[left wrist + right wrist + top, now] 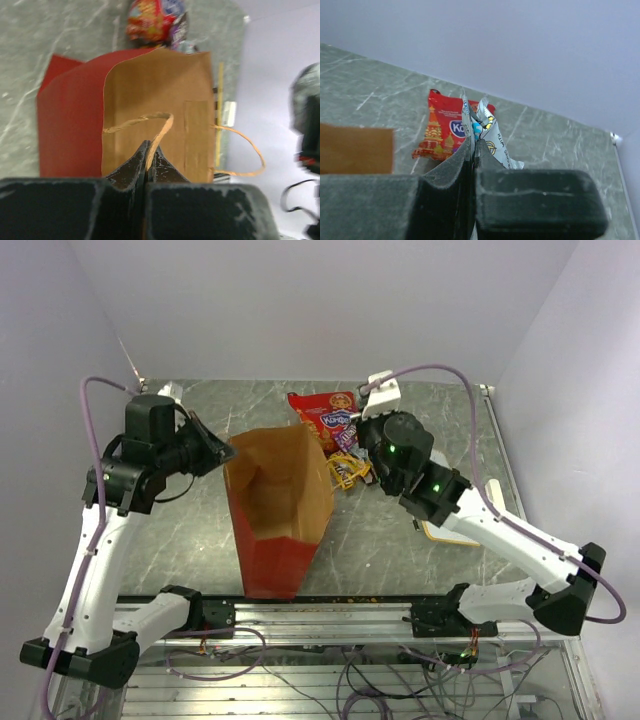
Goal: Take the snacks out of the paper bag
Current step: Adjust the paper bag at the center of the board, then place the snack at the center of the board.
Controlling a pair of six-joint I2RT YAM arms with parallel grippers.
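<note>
The right gripper (pixel 474 145) is closed tightly on a small silvery wrapper (pixel 487 131), which stands up crumpled above its fingertips; in the top view this gripper (pixel 362 458) hangs just past the far right corner of the bag's mouth, over a little heap of small wrappers (pixel 350 472) on the table (pixel 190 530). Just beyond them lies the large red packet (pixel 325 415), flat on the table and fully outside the bag. On the other side, the left gripper (pixel 151 150) is shut on the thin string handle (pixel 145 120) of the paper bag (pixel 275 510) and holds the left rim, so that the mouth is open toward the camera above. The brown inside that is visible shows only paper (the deepest part is in shadow, so I cannot say it is empty). I judge that the task is near its end: the step in hand is carrying one small snack away from the bag. The next move asks the right arm to lower the wrapper beside the red packet, well clear of the bag's rim, and only then to open its jaws, while the left one holds the bag steady.
</note>
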